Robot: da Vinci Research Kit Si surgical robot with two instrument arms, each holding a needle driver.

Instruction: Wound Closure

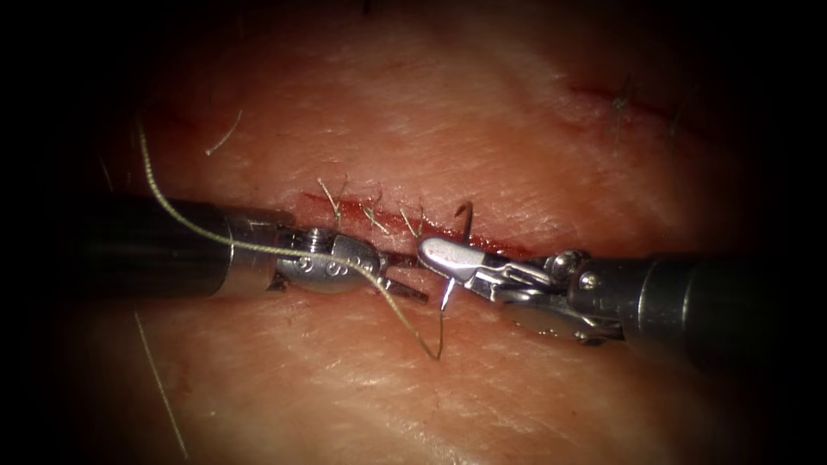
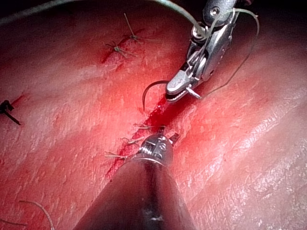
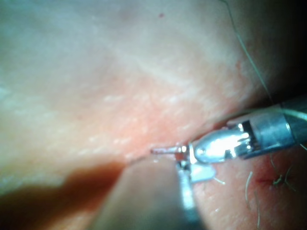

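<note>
My right tool (image 1: 435,252) comes in from the right, jaws shut on the curved needle (image 1: 466,215) near mid-curve, over the right part of the cut (image 1: 508,250). The needle's tip arcs up past the jaws; whether it touches the tissue (image 1: 413,112) is unclear. Its tail hangs below the jaws, ending where the thread (image 1: 258,248) joins. The thread runs up-left across my left tool (image 1: 407,290), which lies along the cut's near edge, tip close to the right tool. The left wrist view shows the right tool (image 2: 175,88), the needle (image 2: 148,91) and red fluid (image 2: 160,115).
Several earlier stitches with short cut ends (image 1: 375,215) close the left part of the cut. A second small mark with dark thread ends (image 1: 616,99) sits at the upper right. A loose bit of thread (image 1: 224,136) lies on the tissue at the upper left.
</note>
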